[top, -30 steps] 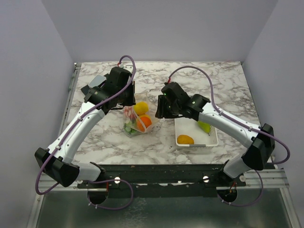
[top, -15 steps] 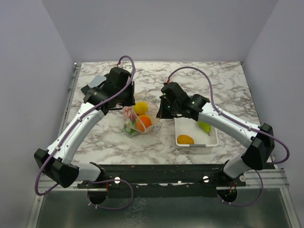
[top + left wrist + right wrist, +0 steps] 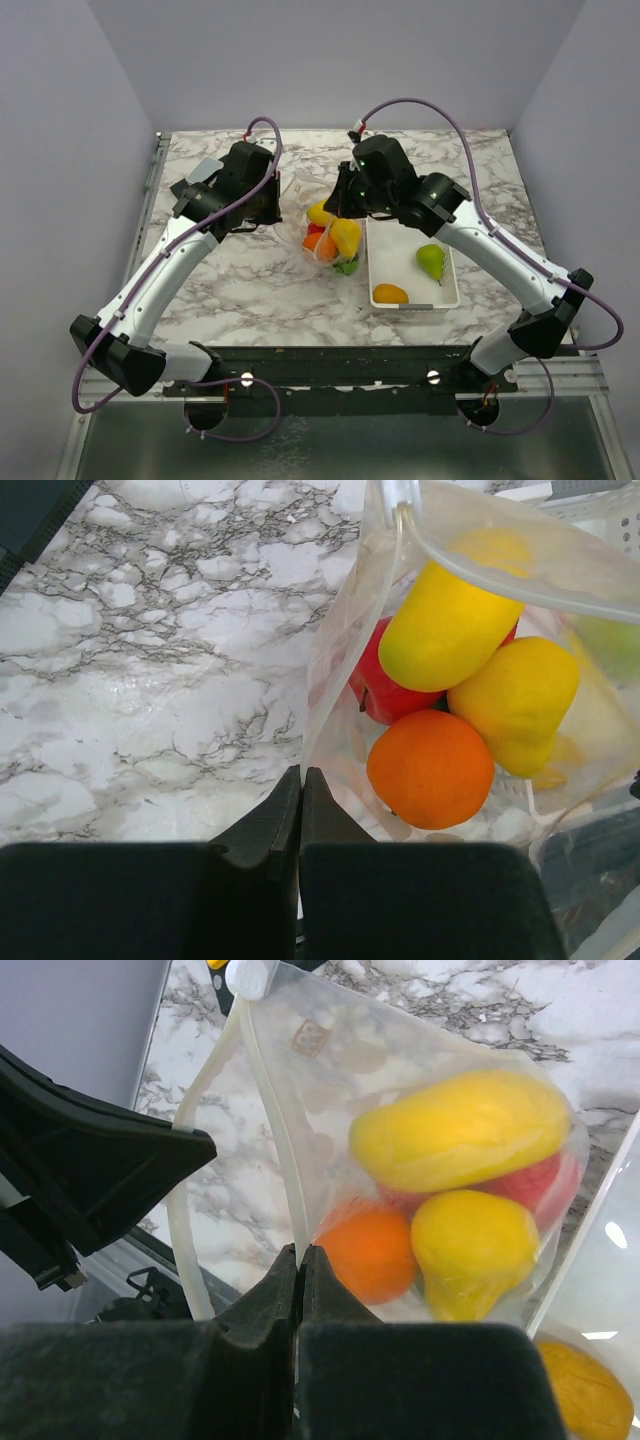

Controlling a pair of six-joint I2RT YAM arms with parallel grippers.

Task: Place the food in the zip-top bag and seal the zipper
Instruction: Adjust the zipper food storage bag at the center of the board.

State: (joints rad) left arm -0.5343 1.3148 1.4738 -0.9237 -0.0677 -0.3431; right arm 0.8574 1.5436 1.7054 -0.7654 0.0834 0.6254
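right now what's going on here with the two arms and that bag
Both arms hold the zip-top bag between them: the left gripper and the right gripper are each shut on its edge. A yellow fruit, an orange and other food sit inside. The zipper is parted, so the bag is not sealed. A green pear and an orange-yellow piece lie in the white tray.

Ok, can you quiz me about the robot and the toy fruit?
1. True or false: the left gripper and right gripper both pinch the clear floppy zip-top bag.
2. Inside the bag is: A grapes; B a round orange toy fruit; C a cup.
3. How many toy fruits lie in the white rectangular plastic tray?
Key: true; B; two (green toy pear, orange-yellow toy fruit).
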